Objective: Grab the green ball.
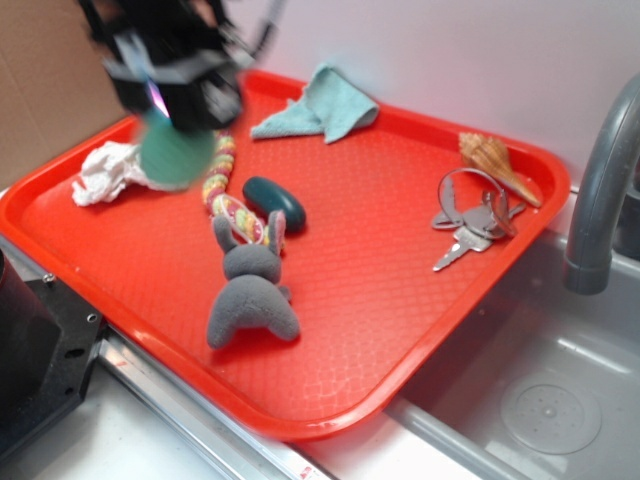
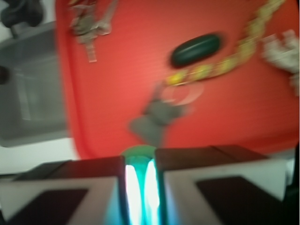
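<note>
The green ball (image 1: pixel 176 156) hangs above the left part of the red tray (image 1: pixel 400 310), blurred by motion. My gripper (image 1: pixel 182 122) is shut on it from above, and the ball bulges out below the dark fingers. In the wrist view the green ball (image 2: pixel 138 153) shows as a small green dome squeezed between the two fingers, with my gripper (image 2: pixel 139 165) closed around it high over the tray.
On the tray lie a grey plush bunny (image 1: pixel 250 295), a dark teal pebble (image 1: pixel 274 200), a bead chain (image 1: pixel 222 175), crumpled white paper (image 1: pixel 105 172), a teal cloth (image 1: pixel 322 105), a shell (image 1: pixel 495 160) and keys (image 1: pixel 475 222). A sink (image 1: pixel 545 400) and faucet (image 1: pixel 600 190) stand right.
</note>
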`<control>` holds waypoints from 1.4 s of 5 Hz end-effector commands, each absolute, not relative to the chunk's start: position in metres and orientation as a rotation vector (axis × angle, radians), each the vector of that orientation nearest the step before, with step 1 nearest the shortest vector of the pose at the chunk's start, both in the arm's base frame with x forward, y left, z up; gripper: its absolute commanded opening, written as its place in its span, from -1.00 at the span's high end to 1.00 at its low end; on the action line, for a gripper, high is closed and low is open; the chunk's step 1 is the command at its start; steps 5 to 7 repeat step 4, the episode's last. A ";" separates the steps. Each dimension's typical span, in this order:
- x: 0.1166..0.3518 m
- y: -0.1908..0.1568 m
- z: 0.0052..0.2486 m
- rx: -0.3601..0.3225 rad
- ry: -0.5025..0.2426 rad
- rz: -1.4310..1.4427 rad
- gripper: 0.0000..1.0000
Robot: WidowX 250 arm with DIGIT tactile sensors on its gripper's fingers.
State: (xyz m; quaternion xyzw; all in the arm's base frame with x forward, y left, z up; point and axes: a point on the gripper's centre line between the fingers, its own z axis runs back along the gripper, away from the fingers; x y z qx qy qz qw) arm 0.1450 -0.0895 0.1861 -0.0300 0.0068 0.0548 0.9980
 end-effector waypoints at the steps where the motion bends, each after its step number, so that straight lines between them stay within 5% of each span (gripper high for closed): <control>1: 0.187 -0.040 0.235 0.195 0.058 0.075 1.00; 3: 0.178 0.005 0.280 0.271 -0.049 0.228 1.00; 7: 0.173 0.010 0.277 0.286 -0.062 0.248 1.00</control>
